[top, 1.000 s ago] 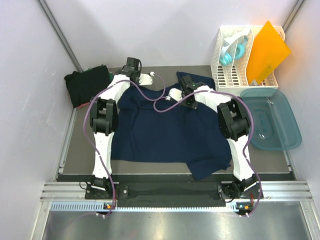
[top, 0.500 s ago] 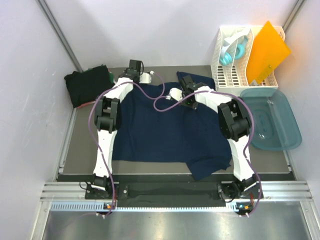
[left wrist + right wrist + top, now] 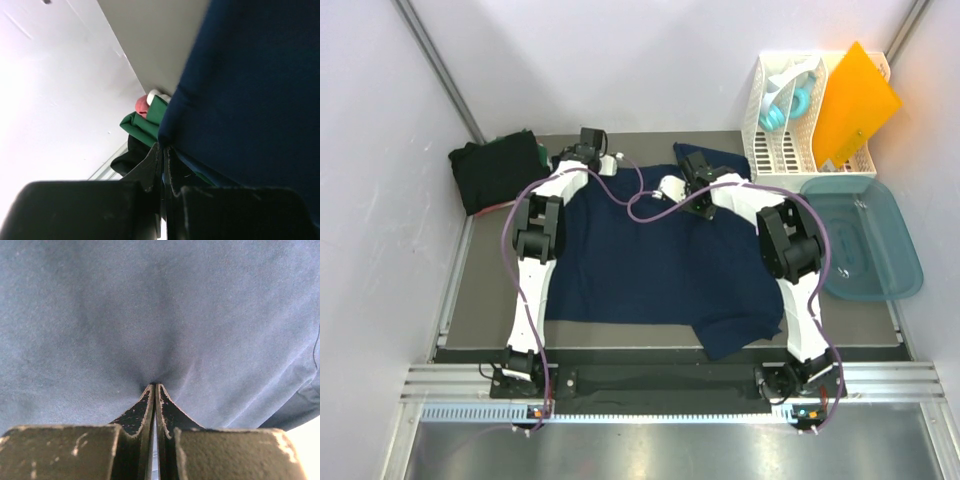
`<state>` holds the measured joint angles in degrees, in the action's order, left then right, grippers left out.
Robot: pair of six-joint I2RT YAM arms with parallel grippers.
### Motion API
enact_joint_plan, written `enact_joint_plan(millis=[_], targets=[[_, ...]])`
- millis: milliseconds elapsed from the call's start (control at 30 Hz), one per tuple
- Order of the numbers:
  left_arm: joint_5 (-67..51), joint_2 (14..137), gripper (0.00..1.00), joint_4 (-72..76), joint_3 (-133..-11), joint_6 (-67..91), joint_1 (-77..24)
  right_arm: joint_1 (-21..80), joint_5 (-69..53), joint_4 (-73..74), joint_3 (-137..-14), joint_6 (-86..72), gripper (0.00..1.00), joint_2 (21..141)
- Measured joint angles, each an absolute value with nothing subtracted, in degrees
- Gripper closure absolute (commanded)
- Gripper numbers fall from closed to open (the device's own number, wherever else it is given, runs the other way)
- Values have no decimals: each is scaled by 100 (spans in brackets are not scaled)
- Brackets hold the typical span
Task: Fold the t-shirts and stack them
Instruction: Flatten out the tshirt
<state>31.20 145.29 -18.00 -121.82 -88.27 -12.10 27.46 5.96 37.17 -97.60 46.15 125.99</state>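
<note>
Overhead, the navy t-shirt lies spread across the dark mat in the middle of the table, one corner hanging over the near edge. Both arms reach to its far side. That view hides the fingertips; the wrist cameras show them. The left gripper is clenched on the shirt's far-left edge, with the cloth lifted beside it. The right gripper is clenched on a pinch of navy fabric, which puckers at its tips. The left wrist view also shows folded green cloth in the dark pile at the far left corner. Only the overhead view shows the white rack, the orange sheet and the teal tub on the right.
</note>
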Motion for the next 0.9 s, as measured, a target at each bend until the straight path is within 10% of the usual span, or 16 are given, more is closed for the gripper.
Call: enact_joint_plan(millis=[100, 200, 233, 500, 633, 900], targets=[[3205, 14551, 100, -1831, -12184, -8873, -1168, 2746, 591, 3656, -9677, 4587, 98, 12556], [3247, 14571, 37, -1839, -12184, -8910, -1127, 2746, 580, 3627, -9633, 4580, 92, 12525], [3275, 14582, 1, -1817, -12184, -8906, -1116, 2746, 578, 3625, -9633, 4578, 86, 12525], [3498, 14619, 1, -777, -12274, -8840, -978, 2733, 596, 3573, -9609, 4576, 77, 12495], [3544, 14691, 1, -272, -12630, -8604, -969, 2720, 580, 3465, -9480, 4499, 99, 12411], [2300, 13511, 1, -1350, -11909, -7456, -1140, 2639, 558, 3098, -9612, 4069, 100, 12307]])
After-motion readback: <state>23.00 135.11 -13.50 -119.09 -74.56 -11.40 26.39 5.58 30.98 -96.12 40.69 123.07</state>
